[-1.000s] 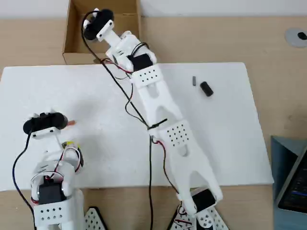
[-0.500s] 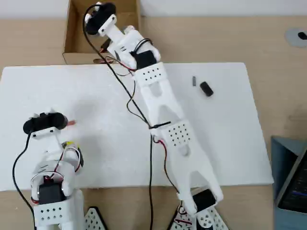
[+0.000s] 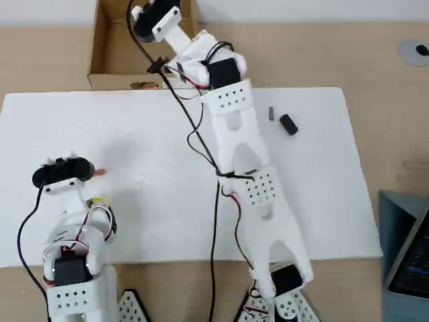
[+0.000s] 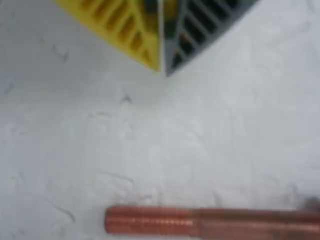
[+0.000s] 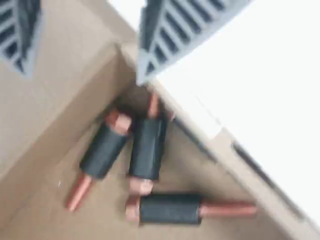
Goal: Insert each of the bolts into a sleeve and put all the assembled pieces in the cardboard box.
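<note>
My right gripper [image 5: 82,70] hangs open over a corner of the cardboard box [image 5: 45,125], with nothing between its grey fingers. Below it three assembled pieces lie on the box floor, copper bolts in black sleeves [image 5: 147,150], close together. From above, that arm stretches across the white mat [image 3: 134,134] to the box [image 3: 107,47]. My left gripper [image 4: 161,67] is shut and empty just above the mat, a loose copper bolt [image 4: 200,222] lying close by; from above this bolt [image 3: 99,172] sits beside the left gripper [image 3: 64,171]. A black sleeve [image 3: 288,124] and a small grey bolt [image 3: 271,113] lie at the mat's far right.
A laptop [image 3: 405,255] juts in at the right edge. A grey round fitting [image 3: 414,50] sits on the wooden table at the far right. Black cables [image 3: 201,144] trail along the right arm over the mat.
The right arm has swung its gripper farther back and to the right over the box. The left arm and the loose bolt have stayed put.
</note>
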### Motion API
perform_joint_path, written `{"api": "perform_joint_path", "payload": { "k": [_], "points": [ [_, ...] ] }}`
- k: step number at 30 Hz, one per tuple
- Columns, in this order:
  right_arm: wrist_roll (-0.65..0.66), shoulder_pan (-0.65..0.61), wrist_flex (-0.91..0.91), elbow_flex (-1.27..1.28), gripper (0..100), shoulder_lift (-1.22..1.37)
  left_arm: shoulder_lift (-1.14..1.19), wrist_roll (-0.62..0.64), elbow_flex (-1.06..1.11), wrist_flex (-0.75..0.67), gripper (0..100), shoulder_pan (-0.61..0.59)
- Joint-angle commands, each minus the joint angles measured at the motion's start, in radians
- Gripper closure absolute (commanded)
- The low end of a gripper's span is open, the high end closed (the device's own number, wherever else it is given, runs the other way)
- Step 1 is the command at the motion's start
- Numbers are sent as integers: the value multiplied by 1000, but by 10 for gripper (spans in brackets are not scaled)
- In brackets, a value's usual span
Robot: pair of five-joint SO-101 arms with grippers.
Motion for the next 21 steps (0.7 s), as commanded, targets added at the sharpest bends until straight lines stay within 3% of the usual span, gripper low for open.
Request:
{"api": "perform_joint_path", "payload": {
  "k": [1, 11, 21],
  "points": [
    [3, 19, 84, -54, 839, -139, -10, 5, -2, -18, 998, -11],
    [3, 81, 359, -54, 839, -257, -10, 5, -2, -18, 998, -11],
    [2, 189, 365, 30, 839, -360, -10, 5, -2, -18, 998, -11]
  ]
}}
